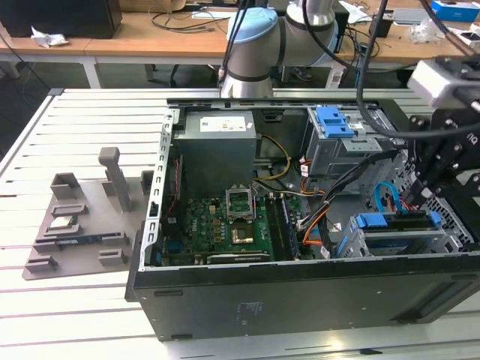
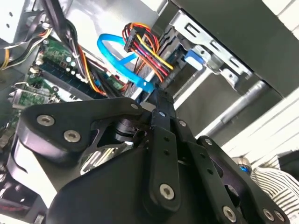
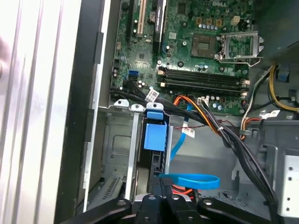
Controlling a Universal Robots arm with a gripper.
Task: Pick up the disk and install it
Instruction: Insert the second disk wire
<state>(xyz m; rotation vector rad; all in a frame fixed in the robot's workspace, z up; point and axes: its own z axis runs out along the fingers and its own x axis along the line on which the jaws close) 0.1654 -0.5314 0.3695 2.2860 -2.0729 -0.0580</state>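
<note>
The gripper (image 1: 439, 187) is down inside the open computer case (image 1: 225, 300), at the exterior view's right, right above the drive bay (image 1: 375, 244). The disk (image 1: 397, 223) sits in that bay, blue rail showing on top. Fingers are shut, with nothing between them.

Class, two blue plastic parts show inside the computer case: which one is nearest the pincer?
The lower blue rail on the drive cage, directly beneath the pincer in the exterior view; the blue latch sits farther back beside the grey power box.
</note>
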